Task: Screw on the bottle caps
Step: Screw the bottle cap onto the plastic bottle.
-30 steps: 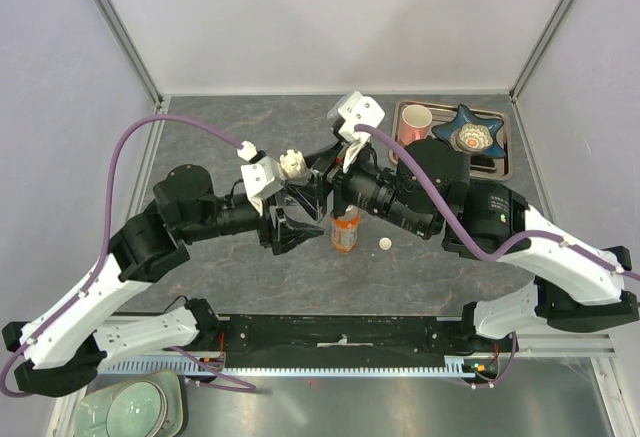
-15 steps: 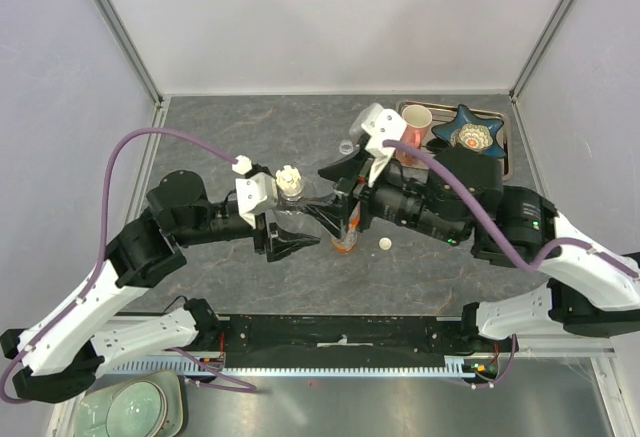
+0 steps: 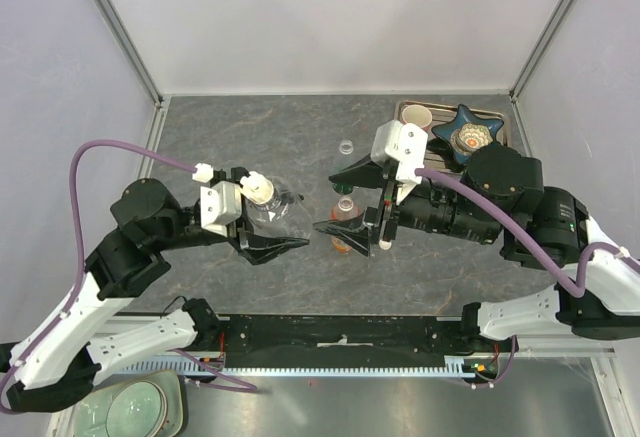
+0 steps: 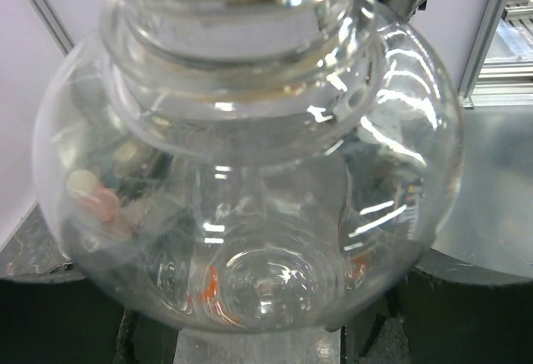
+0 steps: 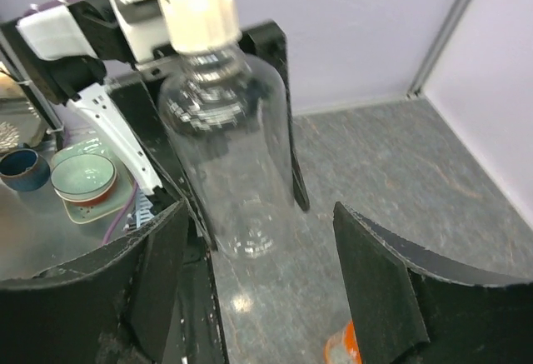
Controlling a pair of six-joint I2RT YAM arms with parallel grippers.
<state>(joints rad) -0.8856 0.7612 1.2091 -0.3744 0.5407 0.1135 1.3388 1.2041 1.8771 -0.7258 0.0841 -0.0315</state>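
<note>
1. Around the work: a metal tray [image 3: 503, 160] in the far right corner of the worktop [image 3: 250, 137], carrying a pink mug [image 3: 418, 117] and a blue star-shaped dish [image 3: 468, 134]; stacked bowls [image 3: 125, 409] off the near left edge, below the arm bases.
2. In the way: the right gripper [image 3: 325, 200], hanging over the orange bottle [image 3: 344, 210] with one finger crossing its body, so only top and foot show from above (whether that top is capped: cannot tell).
3. Fingers of that gripper: released, spread wide, grasping nothing; framing the clear bottle in the right wrist view.
4. Opposite, near but apart: the left gripper [image 3: 290, 222], fingers clenched on the clear bottle [image 3: 278, 207], one black finger on each side of its body, neck end towards its own wrist, base towards the right arm.
5. Seated on that bottle's neck: a white cap [image 3: 257, 189].
6. Containers: clear bottle see-through from neck to base in the left wrist view; orange bottle holding orange drink, standing on the worktop; tiny clear bottle [image 3: 346, 145] with green at its base standing just behind the orange one, the right gripper's far finger crossing over it.
</note>
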